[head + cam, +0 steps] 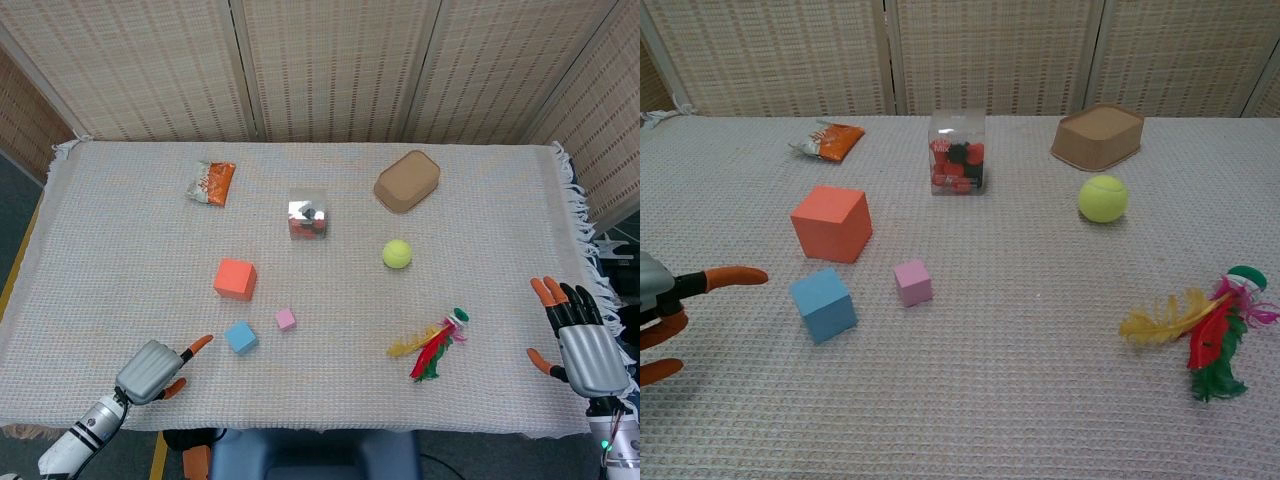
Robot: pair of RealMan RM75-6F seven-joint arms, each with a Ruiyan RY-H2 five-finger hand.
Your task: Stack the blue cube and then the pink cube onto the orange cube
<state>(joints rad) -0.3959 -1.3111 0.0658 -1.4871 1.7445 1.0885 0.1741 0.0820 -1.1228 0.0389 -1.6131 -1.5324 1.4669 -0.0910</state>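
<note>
cloth [120, 240]: pale grey-white, woven waffle pattern, fringed ends
big cube [235, 279]: orange
mid cube [241, 337]: blue
small cube [286, 319]: pink
ball [397, 254]: yellow-green
bowl [407, 181]: tan brown
packet [213, 182]: orange and silver
box [957, 152]: clear, with red and dark green balls inside
feathers [1205, 335]: yellow, red, green, pink
left hand [150, 371]: grey back, orange fingertips [740, 276]
right hand [585, 350]: grey back, black fingers tipped orange
screen [330, 65]: beige woven reed

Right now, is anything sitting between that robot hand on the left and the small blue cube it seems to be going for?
Nothing visible does. The left robot hand hovers just left of the blue foam cube, with only bare woven tablecloth between them. The pink cube sits on its far side.
</note>
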